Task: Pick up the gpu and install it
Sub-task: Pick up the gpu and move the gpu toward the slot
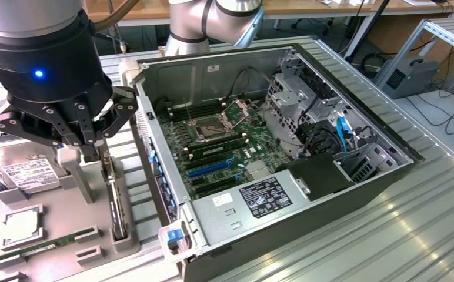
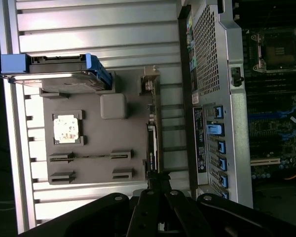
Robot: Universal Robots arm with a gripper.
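The gpu [image 1: 116, 202] is a thin black card standing on edge in a slot of the grey holder tray [image 1: 58, 202], at the exterior view's left beside the open computer case [image 1: 306, 194]. In the wrist view the gpu [image 2: 152, 133] appears edge-on, with its metal bracket end far from the fingers. My gripper [image 1: 97, 154] hangs right over the card's near end. Seen from the wrist, the gripper [image 2: 158, 178] has its two fingers drawn together on that end, and the card still sits in the holder.
The holder also carries a hard drive [image 1: 24, 171], a CPU [image 1: 22, 223] and a green RAM stick [image 1: 34, 247]. The case lies open with the motherboard's blue slots [image 1: 211, 168] exposed. The case's back panel [image 2: 207, 98] stands close beside the card.
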